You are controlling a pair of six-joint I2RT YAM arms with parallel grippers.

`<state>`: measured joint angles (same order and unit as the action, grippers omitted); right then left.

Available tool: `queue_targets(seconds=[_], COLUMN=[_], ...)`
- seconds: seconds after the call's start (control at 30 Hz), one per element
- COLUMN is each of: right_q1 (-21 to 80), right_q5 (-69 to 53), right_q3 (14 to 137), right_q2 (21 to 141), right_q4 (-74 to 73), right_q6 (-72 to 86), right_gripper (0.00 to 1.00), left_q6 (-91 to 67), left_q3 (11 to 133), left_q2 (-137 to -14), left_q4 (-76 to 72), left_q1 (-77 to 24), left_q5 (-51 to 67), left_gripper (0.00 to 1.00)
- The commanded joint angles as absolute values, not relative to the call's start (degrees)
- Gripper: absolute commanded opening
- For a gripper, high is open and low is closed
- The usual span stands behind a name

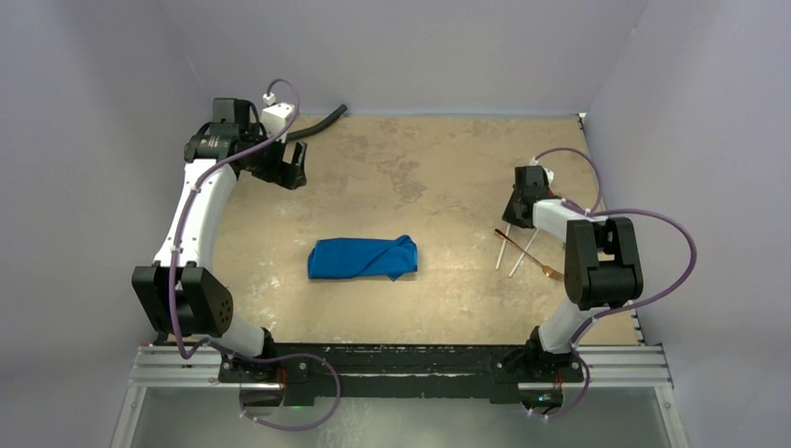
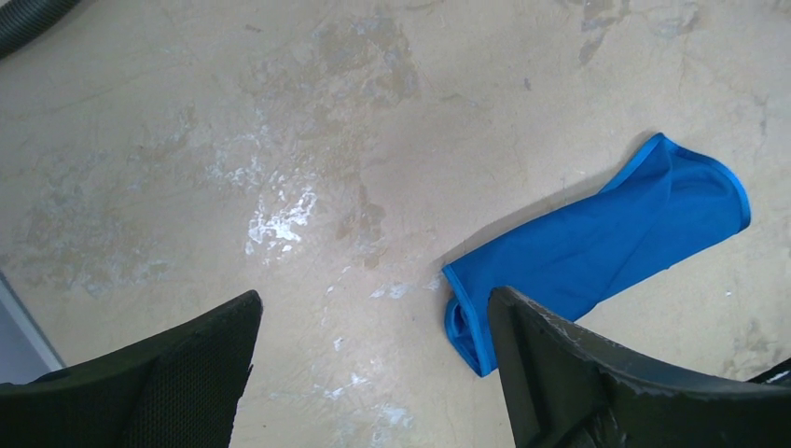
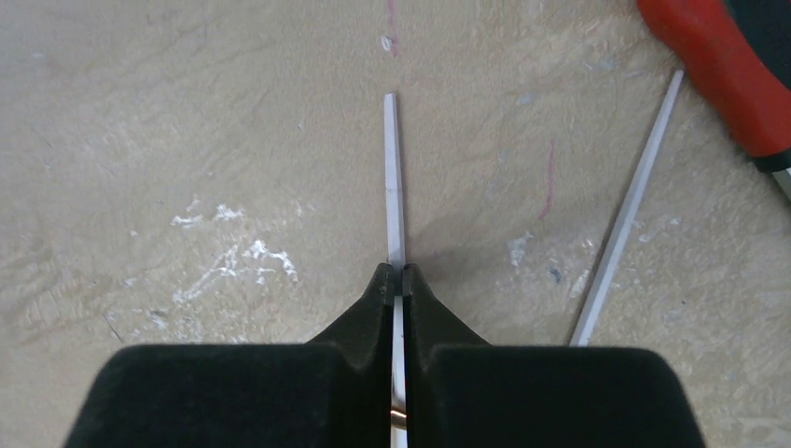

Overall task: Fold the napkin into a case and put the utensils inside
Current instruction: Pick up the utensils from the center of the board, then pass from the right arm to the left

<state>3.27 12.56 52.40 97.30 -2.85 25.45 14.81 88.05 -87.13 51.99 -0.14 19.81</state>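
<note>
The napkin [image 1: 364, 258] lies folded into an oblong blue case in the middle of the table, and the left wrist view shows it [image 2: 606, 243] with one end gaping slightly. Three slim utensils [image 1: 522, 254] lie to its right: two silver sticks and a copper-toned piece [image 1: 546, 271]. My right gripper [image 1: 517, 220] [image 3: 396, 273] is shut on the handle of one silver utensil [image 3: 393, 168], which runs straight out between its fingers. A second silver utensil [image 3: 630, 205] lies beside it. My left gripper [image 1: 291, 173] [image 2: 373, 299] hangs open at the far left, holding nothing.
A black hose [image 1: 317, 126] [image 2: 28, 23] curves along the back edge near the left arm. A red-handled tool [image 3: 728, 65] lies just beyond the utensils by the right gripper. Grey walls close in the table on three sides.
</note>
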Motion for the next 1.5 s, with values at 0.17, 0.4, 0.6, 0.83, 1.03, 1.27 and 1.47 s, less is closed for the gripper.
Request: queue_targets(seconds=[0.17,0.4,0.6,0.83,1.03,1.27,1.47], right_q1=[7.27,12.16,17.79,26.43,32.75,35.55,35.6], right_q5=[5.67,1.69,0.61,3.56,8.33,10.11,8.78], right_q3=[56.07,61.35,61.82,60.53,61.02,61.99,60.59], right_q2=[95.4,88.76,82.96,78.25,76.87,77.88,76.57], right_q4=[2.22,5.9,10.96,16.15,19.07,20.12,17.39], right_q6=[37.03,47.12,54.34,62.37,65.29,65.37,63.84], right_gripper=[0.0,0.0,0.0,0.0,0.0,0.0,0.0], left_q6=[9.6,3.87,-1.94,-7.84,-10.15,-6.15,4.05], left_q3=[88.26,89.97,89.85,91.65,87.42,86.31,83.38], left_q2=[-87.96,-90.42,-92.59,-92.86,-91.4,-89.89,-87.19], left_q4=[49.41,47.11,43.04,36.59,32.96,35.24,38.86], left_q1=[-6.85,-20.48,-24.21,-26.92,-27.59,-27.62,-27.6], left_q5=[23.15,23.67,34.73,43.03,46.97,45.13,35.75], left_gripper=[0.97,0.99,0.99,0.99,0.92,0.53,0.0])
